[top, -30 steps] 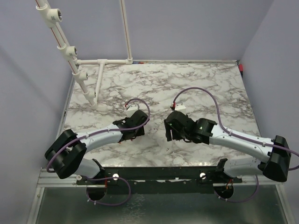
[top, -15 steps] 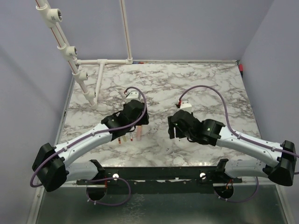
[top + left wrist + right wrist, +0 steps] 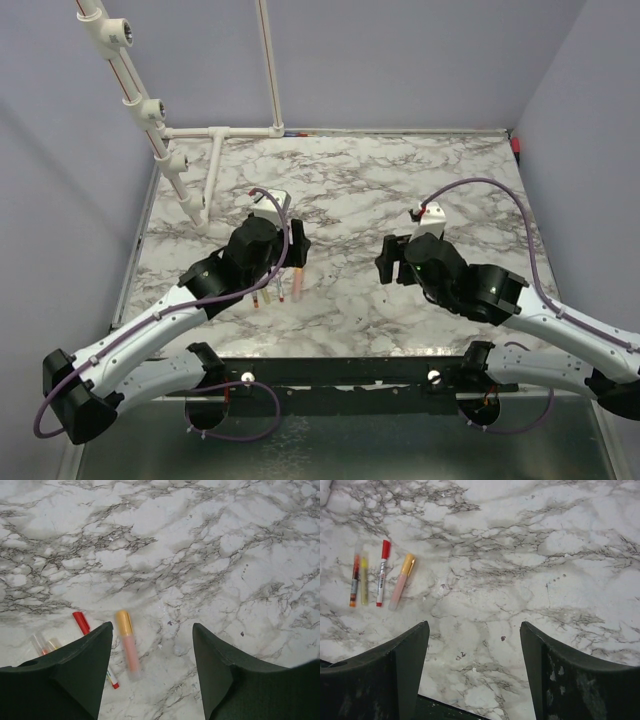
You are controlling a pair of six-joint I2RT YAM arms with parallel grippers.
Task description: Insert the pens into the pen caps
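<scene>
Several pens lie side by side on the marble table (image 3: 400, 190), each with its cap on. The right wrist view shows an orange pen (image 3: 354, 580), a yellow pen (image 3: 364, 580), a white pen with a red cap (image 3: 385, 549) and a pink pen (image 3: 400, 586) with a gold cap (image 3: 408, 564). From above the pens (image 3: 280, 290) lie just in front of my left gripper (image 3: 285, 250). That left gripper (image 3: 152, 630) hangs open above the pink pen (image 3: 130, 652), holding nothing. My right gripper (image 3: 474, 626) is open over bare marble, well to the right of the pens.
A white pipe frame (image 3: 215, 135) stands at the table's back left corner. Purple cables (image 3: 480, 185) loop above both wrists. A dark metal rail (image 3: 340, 372) runs along the near edge by the arm bases. Walls enclose the table on three sides.
The left gripper has opened wider and risen well above the pens. The right gripper has drawn away to the right and opened a little more.
</scene>
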